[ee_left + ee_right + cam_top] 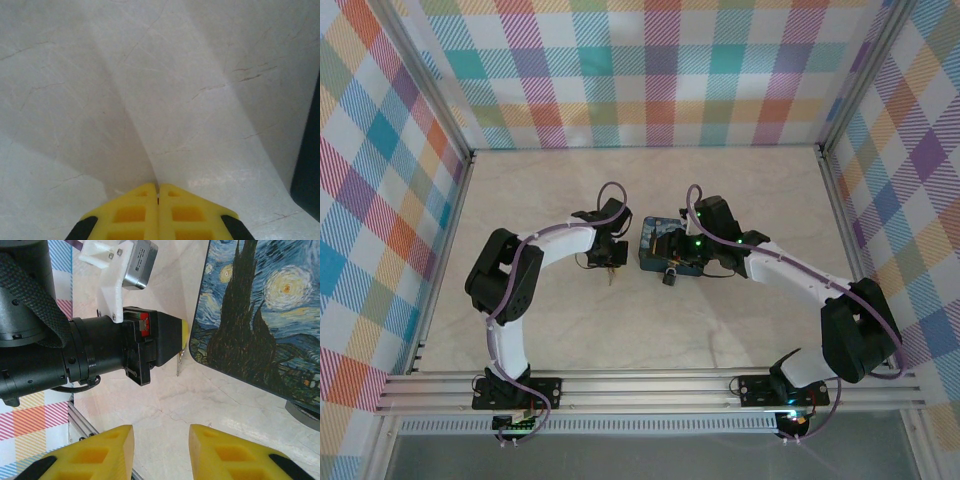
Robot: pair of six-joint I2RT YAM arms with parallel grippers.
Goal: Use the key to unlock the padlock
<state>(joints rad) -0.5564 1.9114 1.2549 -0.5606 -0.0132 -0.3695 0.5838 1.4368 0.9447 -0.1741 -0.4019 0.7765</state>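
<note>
My left gripper (611, 266) hangs just left of the blue starry-night tin (663, 245), shut on the key (613, 279). In the right wrist view the thin silvery key (178, 363) points down at the table from the left gripper's yellow fingers (185, 333). The left wrist view has the left gripper (158, 189) pressed together over bare table. The small dark padlock (671, 277) lies at the tin's near edge. My right gripper (161, 440) is open, raised well over the table beside the tin (260, 305), facing the left gripper.
The marble-look table (650, 330) has free room in front and behind. Plaid walls (650, 70) and metal frame rails (650, 385) enclose it. A dark edge of the tin (310, 165) shows at the right of the left wrist view.
</note>
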